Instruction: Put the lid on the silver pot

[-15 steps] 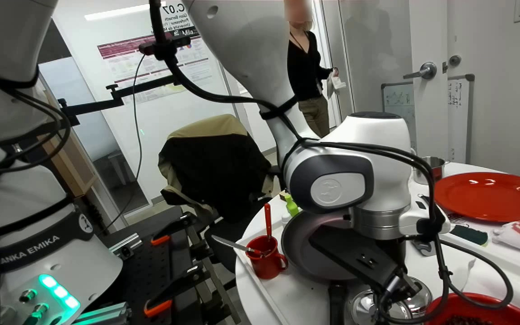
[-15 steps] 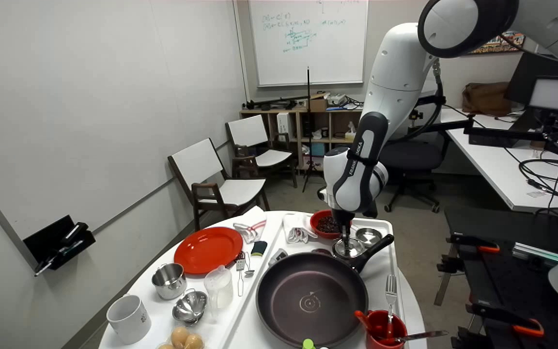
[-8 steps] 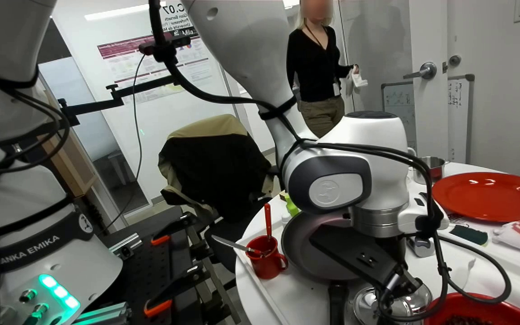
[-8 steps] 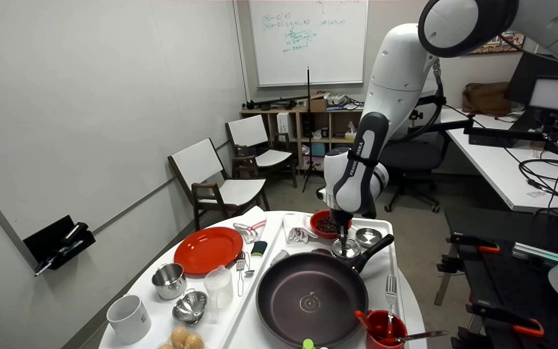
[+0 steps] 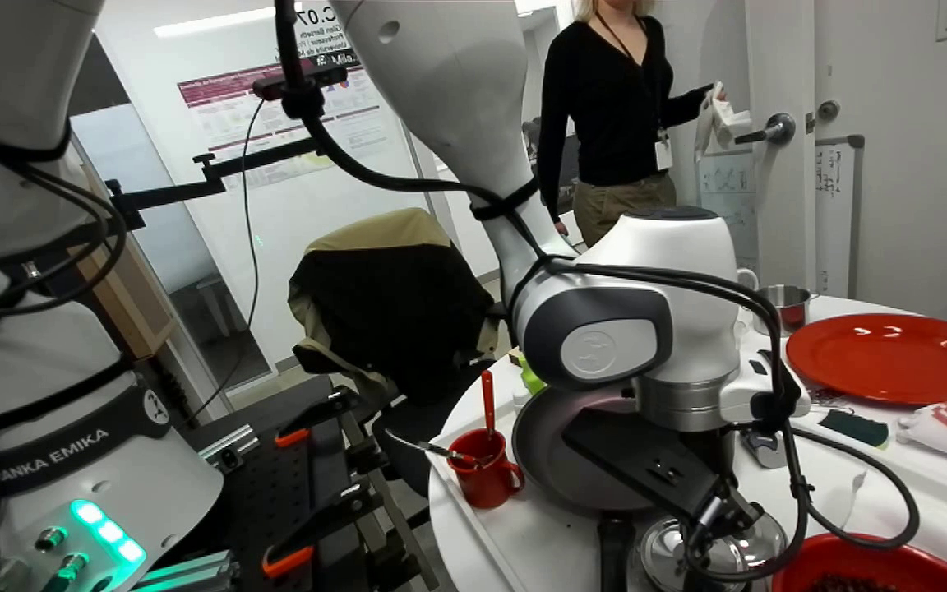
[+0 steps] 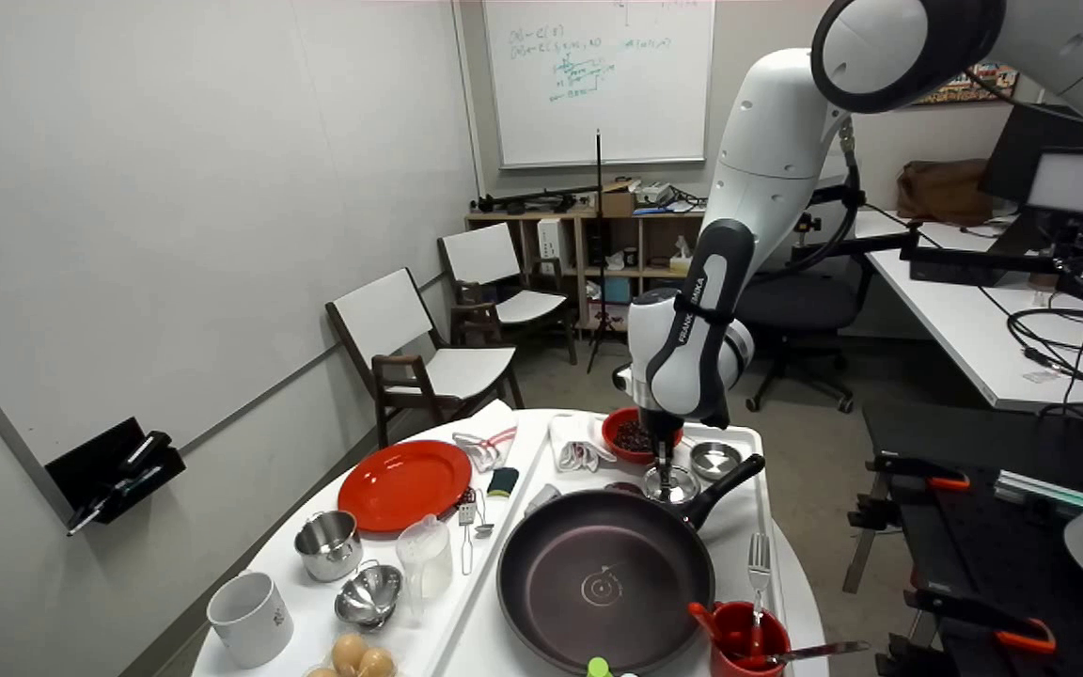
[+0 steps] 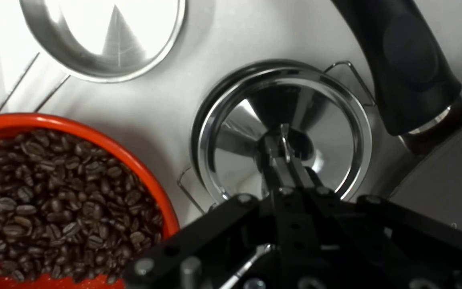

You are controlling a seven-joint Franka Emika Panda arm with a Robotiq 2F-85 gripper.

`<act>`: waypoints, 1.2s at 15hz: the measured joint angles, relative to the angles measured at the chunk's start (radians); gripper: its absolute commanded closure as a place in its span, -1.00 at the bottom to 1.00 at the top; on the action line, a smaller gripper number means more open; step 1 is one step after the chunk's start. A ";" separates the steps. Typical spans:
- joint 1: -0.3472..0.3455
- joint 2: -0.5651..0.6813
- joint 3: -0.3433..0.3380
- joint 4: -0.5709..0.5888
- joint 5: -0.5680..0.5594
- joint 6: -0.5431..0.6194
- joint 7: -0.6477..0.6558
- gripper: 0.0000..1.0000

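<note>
The round silvery lid [image 7: 239, 148] is under my gripper [image 7: 287, 159] in the wrist view. My two fingers are close together with the lid's thin upright loop handle between their tips. The silver pot [image 7: 196, 140] is beneath the lid. Only a dark crescent of its rim at the upper left and its wire handles [image 7: 353, 78] show. The lid lies slightly off-centre toward the lower right of the pot, and I cannot tell whether it rests on the rim. The lid [image 6: 684, 487] and gripper [image 6: 664, 473] also show in an exterior view, beside the frying pan's handle.
A red bowl of coffee beans [image 7: 150, 180] and an open silver pan [image 7: 134, 74] stand close by. The black frying pan [image 6: 598, 583] and its handle [image 7: 407, 52] are on the opposite side. A red cup with cutlery [image 5: 486, 481] stands further off. A person [image 5: 609, 107] stands behind.
My gripper and the lid have barely moved in both exterior views. The person has walked closer. The gripper has stayed closed at the lid's handle.
</note>
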 measured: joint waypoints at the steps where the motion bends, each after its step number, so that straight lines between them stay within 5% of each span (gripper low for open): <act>1: 0.000 0.001 0.001 0.000 0.000 0.001 0.000 0.99; 14: -0.002 0.010 -0.001 0.000 -0.011 0.006 0.000 0.99; 15: -0.002 0.010 -0.002 0.000 -0.012 0.007 0.000 0.52; 18: -0.002 0.010 -0.006 0.000 -0.013 0.008 0.000 0.17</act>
